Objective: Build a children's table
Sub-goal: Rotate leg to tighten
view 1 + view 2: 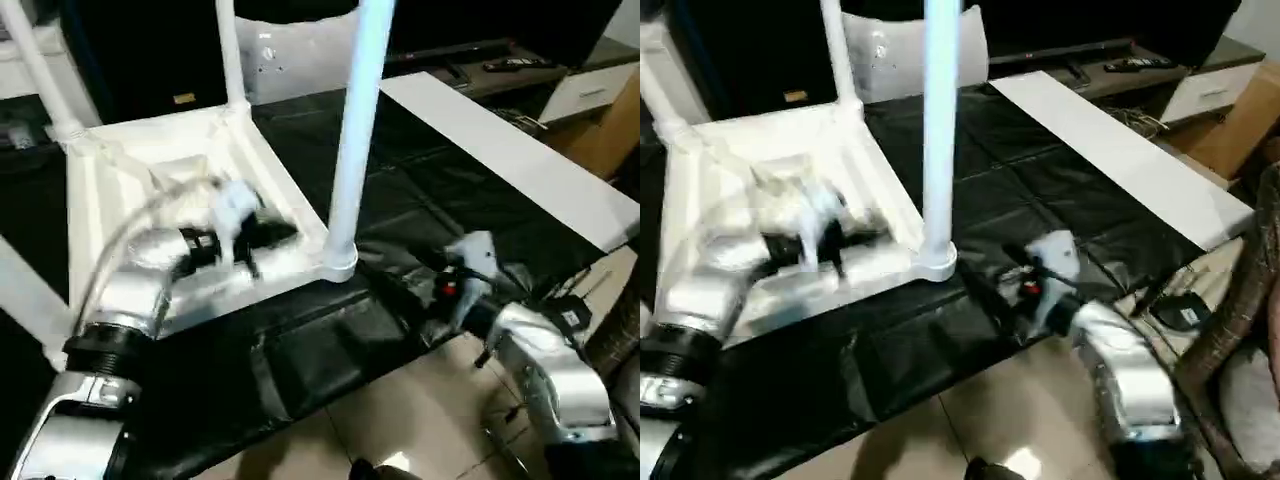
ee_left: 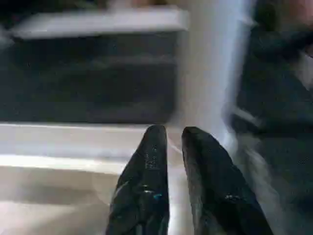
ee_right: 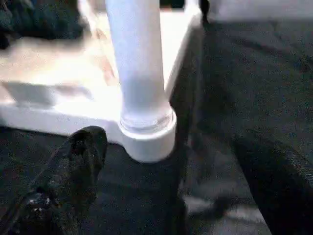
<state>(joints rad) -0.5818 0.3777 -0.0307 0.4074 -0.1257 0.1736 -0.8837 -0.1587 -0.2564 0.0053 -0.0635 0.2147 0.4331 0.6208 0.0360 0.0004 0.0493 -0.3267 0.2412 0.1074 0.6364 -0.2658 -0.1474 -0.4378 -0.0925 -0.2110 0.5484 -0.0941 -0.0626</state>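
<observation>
Tabletop under left claw

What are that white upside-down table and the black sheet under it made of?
The tabletop and the near leg look like moulded white plastic, smooth and slightly glossy: raised ribs show on the underside, and the leg sits in a round corner socket. The black sheet looks like thin plastic film or coated cloth; it creases and reflects light.

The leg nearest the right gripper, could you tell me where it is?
The leg stands upright in the tabletop's near corner socket, just left of the right gripper.
</observation>
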